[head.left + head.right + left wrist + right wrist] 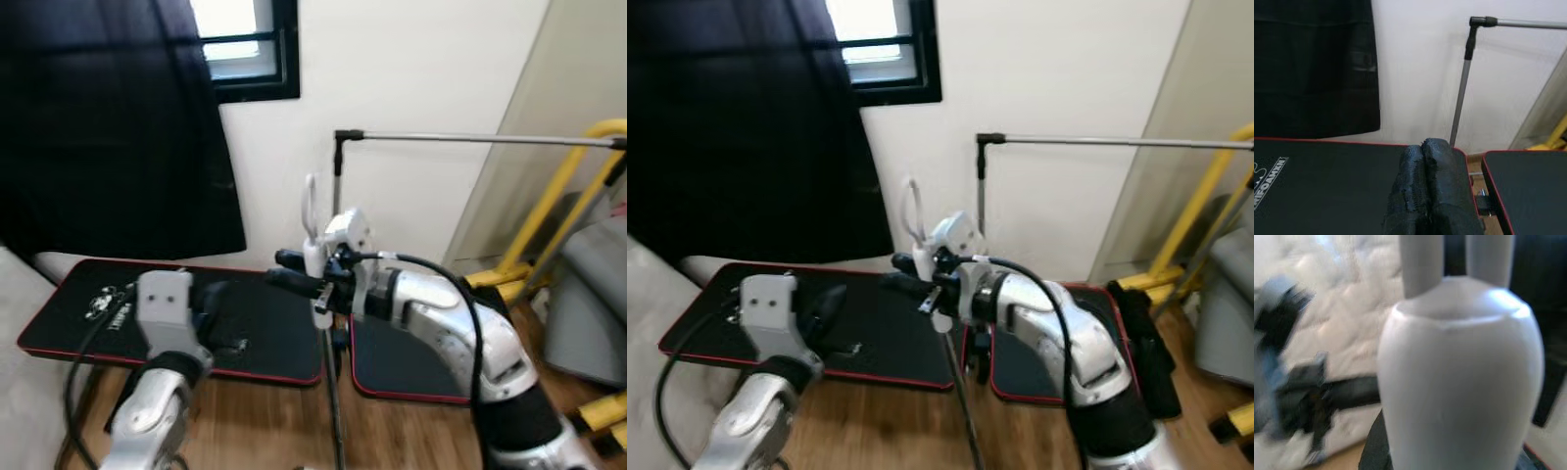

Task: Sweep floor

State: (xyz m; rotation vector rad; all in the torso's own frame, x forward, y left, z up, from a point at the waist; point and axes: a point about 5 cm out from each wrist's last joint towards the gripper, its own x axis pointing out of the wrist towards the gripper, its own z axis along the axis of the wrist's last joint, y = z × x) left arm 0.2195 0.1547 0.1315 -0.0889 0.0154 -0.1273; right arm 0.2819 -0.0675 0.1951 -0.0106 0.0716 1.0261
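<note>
A broom stands upright in front of me, with a white handle top (311,217) ending in a loop and a thin dark pole (334,411) running down to the wooden floor. My right gripper (286,270) is shut on the white handle just below the loop. The handle (1459,382) bulks large and close in the right wrist view. My left gripper (214,302) is raised over the black mat to the left of the broom, its black fingers (1425,191) pressed together with nothing between them. The broom's head is hidden.
Two black red-edged mats (265,343) (402,377) lie on the wood floor against the white wall. A metal rack pole (339,176) with a horizontal bar (470,138) stands behind the broom. At right are a yellow frame (554,201) and a grey seat (588,304); a black curtain (108,127) hangs at left.
</note>
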